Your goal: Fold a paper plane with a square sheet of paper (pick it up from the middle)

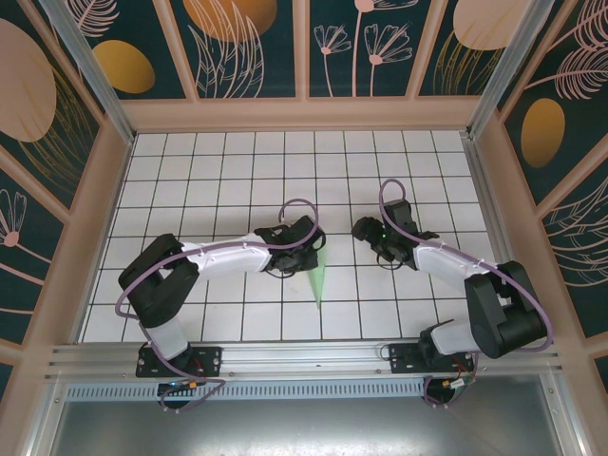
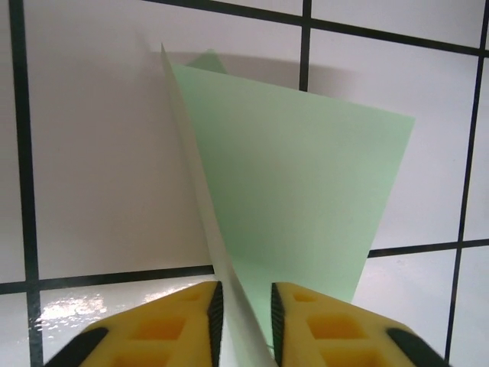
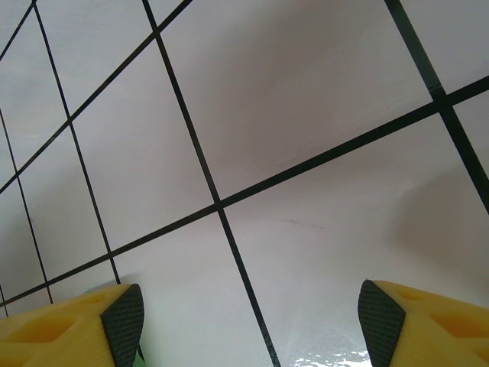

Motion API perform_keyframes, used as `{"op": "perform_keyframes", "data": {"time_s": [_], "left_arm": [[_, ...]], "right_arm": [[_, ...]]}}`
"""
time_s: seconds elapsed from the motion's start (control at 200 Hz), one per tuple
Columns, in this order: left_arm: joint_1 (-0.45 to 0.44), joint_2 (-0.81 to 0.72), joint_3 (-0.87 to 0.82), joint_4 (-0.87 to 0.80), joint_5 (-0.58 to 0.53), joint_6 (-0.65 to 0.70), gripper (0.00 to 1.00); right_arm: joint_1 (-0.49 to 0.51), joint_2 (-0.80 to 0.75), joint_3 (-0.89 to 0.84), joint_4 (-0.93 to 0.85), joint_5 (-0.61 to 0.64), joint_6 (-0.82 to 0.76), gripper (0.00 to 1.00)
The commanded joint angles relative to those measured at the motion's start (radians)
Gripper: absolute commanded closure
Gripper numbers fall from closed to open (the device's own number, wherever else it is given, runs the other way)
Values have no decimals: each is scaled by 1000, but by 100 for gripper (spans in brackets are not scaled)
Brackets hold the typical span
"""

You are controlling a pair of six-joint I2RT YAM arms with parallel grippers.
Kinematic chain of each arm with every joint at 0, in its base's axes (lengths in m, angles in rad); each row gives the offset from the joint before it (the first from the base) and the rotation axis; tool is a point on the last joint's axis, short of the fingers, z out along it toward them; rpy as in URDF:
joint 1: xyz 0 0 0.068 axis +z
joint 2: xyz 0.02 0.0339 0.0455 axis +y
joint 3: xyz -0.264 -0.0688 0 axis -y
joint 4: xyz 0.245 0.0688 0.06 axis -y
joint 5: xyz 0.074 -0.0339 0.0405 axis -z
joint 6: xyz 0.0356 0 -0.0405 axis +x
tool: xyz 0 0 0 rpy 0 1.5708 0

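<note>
Left hand [image 2: 246, 298] is closing on the paper plane [image 2: 306, 199]; right hand [image 3: 250, 313] gapes wide, empty.

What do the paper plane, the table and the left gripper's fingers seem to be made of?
The paper plane: thin matte pale-green paper, sharply creased. The table: probably glossy white laminate with black grid lines; it shows glare. The fingers of the left gripper: yellow moulded plastic, apparently, with black tips that may be rubber.
</note>
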Motion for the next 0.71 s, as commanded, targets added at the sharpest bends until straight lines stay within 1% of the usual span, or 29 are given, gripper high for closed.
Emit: {"op": "perform_keyframes", "data": {"time_s": [0.0, 0.1, 0.195, 0.23, 0.32, 0.395, 0.495, 0.58, 0.701], "left_arm": [[-1, -27, -22, 5, -26, -25, 80], [-1, -29, -30, 27, -34, -25, 86], [-1, -29, -30, 37, -39, -22, 97], [-2, -62, -31, 45, -39, -16, 100], [1, -82, -20, 55, -65, 11, 100], [7, -109, 0, 77, -79, 63, 100], [29, -147, 16, 126, -75, 115, 100], [64, -174, -9, 208, -31, 133, 100], [139, -168, -56, 347, 99, 126, 100]], "right_arm": [[-7, 4, -6, 0, -5, 17, 23], [-8, 4, -6, -1, -5, 17, 23], [-7, 4, -6, -4, -7, 20, 24], [-8, 3, -5, -5, -7, 18, 24], [-8, -1, 4, -14, -4, 13, 24], [-8, -5, 14, -14, -4, 5, 24], [-8, -14, 31, -9, -9, -5, 24], [-7, -27, 38, 10, -15, -8, 25], [-8, -47, 36, 46, -26, -2, 25]]}}
